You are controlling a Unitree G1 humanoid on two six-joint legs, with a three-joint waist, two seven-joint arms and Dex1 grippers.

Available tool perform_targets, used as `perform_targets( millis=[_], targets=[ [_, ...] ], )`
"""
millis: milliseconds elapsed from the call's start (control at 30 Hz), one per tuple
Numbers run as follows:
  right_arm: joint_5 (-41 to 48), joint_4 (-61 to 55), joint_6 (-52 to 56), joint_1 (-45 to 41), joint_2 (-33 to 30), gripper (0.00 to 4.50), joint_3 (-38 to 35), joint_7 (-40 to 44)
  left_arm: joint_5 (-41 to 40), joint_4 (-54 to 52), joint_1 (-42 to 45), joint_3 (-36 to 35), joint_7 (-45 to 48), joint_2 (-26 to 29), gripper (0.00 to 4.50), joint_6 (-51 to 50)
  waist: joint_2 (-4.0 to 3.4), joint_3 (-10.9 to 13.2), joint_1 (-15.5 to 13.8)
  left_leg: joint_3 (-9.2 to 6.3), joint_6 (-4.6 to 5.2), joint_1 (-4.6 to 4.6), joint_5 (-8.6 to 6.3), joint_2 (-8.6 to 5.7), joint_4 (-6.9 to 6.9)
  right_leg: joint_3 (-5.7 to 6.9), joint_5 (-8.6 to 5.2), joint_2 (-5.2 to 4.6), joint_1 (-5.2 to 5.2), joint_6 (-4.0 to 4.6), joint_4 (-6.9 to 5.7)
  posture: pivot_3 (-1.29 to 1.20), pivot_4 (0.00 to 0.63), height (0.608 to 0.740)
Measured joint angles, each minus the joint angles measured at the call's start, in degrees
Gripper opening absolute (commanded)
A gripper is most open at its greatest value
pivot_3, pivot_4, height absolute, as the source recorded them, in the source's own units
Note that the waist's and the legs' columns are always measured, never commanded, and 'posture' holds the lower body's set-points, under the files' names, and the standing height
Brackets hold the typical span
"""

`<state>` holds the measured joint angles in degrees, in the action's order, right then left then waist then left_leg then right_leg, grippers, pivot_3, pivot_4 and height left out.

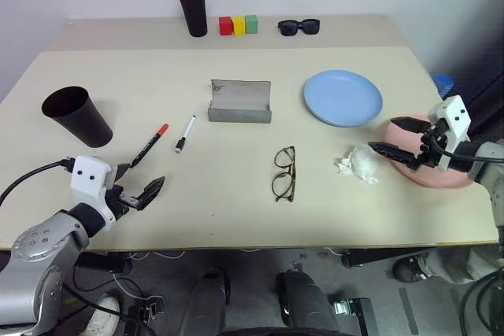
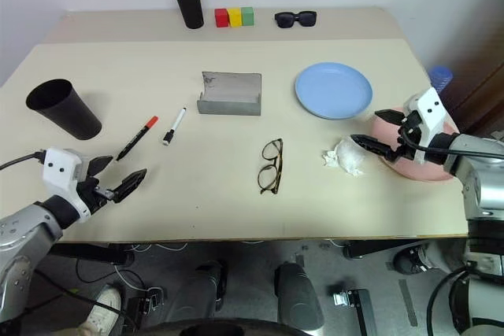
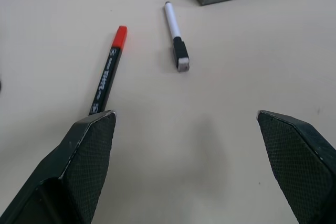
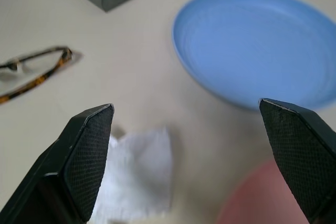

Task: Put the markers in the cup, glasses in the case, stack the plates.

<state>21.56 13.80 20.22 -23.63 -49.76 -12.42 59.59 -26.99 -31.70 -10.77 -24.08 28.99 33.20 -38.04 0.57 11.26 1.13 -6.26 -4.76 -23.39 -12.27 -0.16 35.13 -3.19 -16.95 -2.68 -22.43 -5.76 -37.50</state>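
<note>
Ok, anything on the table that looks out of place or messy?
One thing: a crumpled white tissue lies loose on the table, between the glasses and the pink plate, beside the open right gripper. It belongs to no part of the job.

Table [image 1: 236, 186] beige. Cup [image 1: 77, 116] plain black. Markers: one black body, red cap [image 1: 149, 145]; one white body, black cap [image 1: 185, 133]. Case [image 1: 240, 102] matte grey. Glasses [image 1: 284, 173] dark tortoiseshell frame, clear lenses. Plates: light blue [image 1: 343, 97], pink [image 1: 441, 175]. Crumpled tissue [image 1: 357, 164] white. Blocks [image 1: 239, 25] red, yellow, green. Sunglasses [image 1: 299, 27] black.
</note>
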Motion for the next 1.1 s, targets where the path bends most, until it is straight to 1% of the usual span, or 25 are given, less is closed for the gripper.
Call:
perform_targets(
  millis=[300, 433, 500, 600, 667, 767, 833, 900, 1000, 1100],
  targets=[
    [-0.7, 0.3, -1.2, -2.2, 4.0, 4.5, 2.8, -1.2, 0.4, 0.7, -0.4, -1.2, -1.8, -0.4, 4.42, 1.5, 0.0, 0.0, -0.1, 0.0, 0.0, 0.0, 0.0, 0.0, 0.0, 0.0, 0.04, 0.0, 0.0, -0.08, 0.0, 0.0, 0.15, 0.74],
    [-0.7, -4.1, -0.6, -2.7, 7.9, 4.5, 4.9, -3.4, 1.2, 2.8, 3.9, -1.2, -5.7, -0.9, 4.42, 0.4, 0.0, 0.0, 0.1, -0.03, 0.0, 0.0, 0.0, 0.01, -0.01, 0.0, 0.1, 0.03, -0.01, -0.18, -0.01, 0.0, 0.15, 0.74],
    [-0.7, -8.0, 0.2, -2.7, 10.3, 4.5, 6.4, -5.0, 1.7, 4.0, 7.1, -0.8, -8.9, -1.1, 4.47, -2.4, 0.0, 0.0, 0.0, -0.04, 0.0, 0.0, 0.0, 0.0, 0.0, 0.01, 0.12, 0.03, -0.01, -0.21, -0.04, 0.0, 0.15, 0.74],
    [-0.4, -15.0, 2.5, -2.2, 14.1, 4.5, 8.9, -8.1, 4.9, 7.1, 14.7, 2.5, -16.5, -1.7, 4.47, -10.9, 0.01, 0.0, -0.2, -0.11, 0.0, -0.02, 0.0, -0.03, 0.03, 0.04, 0.15, 0.04, 0.01, -0.27, -0.05, 0.0, 0.15, 0.74],
    [0.1, -18.9, 4.2, -1.9, 16.0, 4.5, 10.3, -9.5, 5.6, 7.7, 19.3, 4.8, -19.6, -2.0, 4.47, -16.2, 0.09, 0.0, -0.4, -0.15, 0.0, -0.08, 0.0, -0.05, 0.05, 0.07, 0.18, 0.04, 0.01, -0.33, -0.05, 0.0, 0.15, 0.74],
    [2.0, -26.2, 7.3, -1.0, 19.5, 4.5, 12.2, -12.1, 5.6, 11.9, 33.4, 8.8, -23.0, -3.4, 4.47, -29.0, 0.21, 0.0, -0.5, -0.32, -0.02, -0.11, 0.01, -0.08, 0.1, 0.23, 0.21, 0.04, 0.04, -0.38, -0.07, 0.0, 0.15, 0.74],
    [2.7, -29.9, 8.6, -0.1, 21.6, 4.5, 13.7, -13.8, 5.3, 15.7, 41.6, 10.5, -23.6, -4.9, 4.47, -34.4, 0.23, 0.0, -0.2, -0.3, -0.02, -0.1, 0.01, -0.09, 0.08, 0.22, 0.22, 0.02, 0.05, -0.39, -0.07, 0.0, 0.15, 0.74],
    [3.2, -31.8, 9.7, 1.3, 23.3, 4.5, 15.2, -15.2, 5.0, 19.6, 47.2, 10.5, -23.4, -7.6, 4.47, -36.9, 0.23, 0.0, 0.1, -0.29, -0.02, -0.1, 0.01, -0.09, 0.04, 0.22, 0.22, 0.02, 0.0, -0.39, -0.07, 0.0, 0.15, 0.74],
    [3.1, -33.2, 10.4, 2.9, 25.1, 4.5, 17.4, -16.8, 4.5, 26.4, 52.7, 12.2, -22.2, -9.3, 4.47, -40.3, 0.23, 0.0, 0.4, -0.29, -0.09, -0.09, 0.05, -0.08, 0.01, 0.21, 0.21, 0.04, -0.14, -0.39, -0.27, 0.0, 0.15, 0.74],
    [3.1, -34.3, 10.4, 3.0, 26.4, 4.5, 19.0, -17.9, 5.0, 31.2, 56.0, 14.1, -21.6, -10.0, 4.47, -43.5, 0.24, 0.0, 1.0, -0.29, -0.13, -0.09, 0.08, -0.08, 0.02, 0.21, 0.21, 0.04, -0.17, -0.38, -0.39, 0.0, 0.15, 0.74]
  ],
)
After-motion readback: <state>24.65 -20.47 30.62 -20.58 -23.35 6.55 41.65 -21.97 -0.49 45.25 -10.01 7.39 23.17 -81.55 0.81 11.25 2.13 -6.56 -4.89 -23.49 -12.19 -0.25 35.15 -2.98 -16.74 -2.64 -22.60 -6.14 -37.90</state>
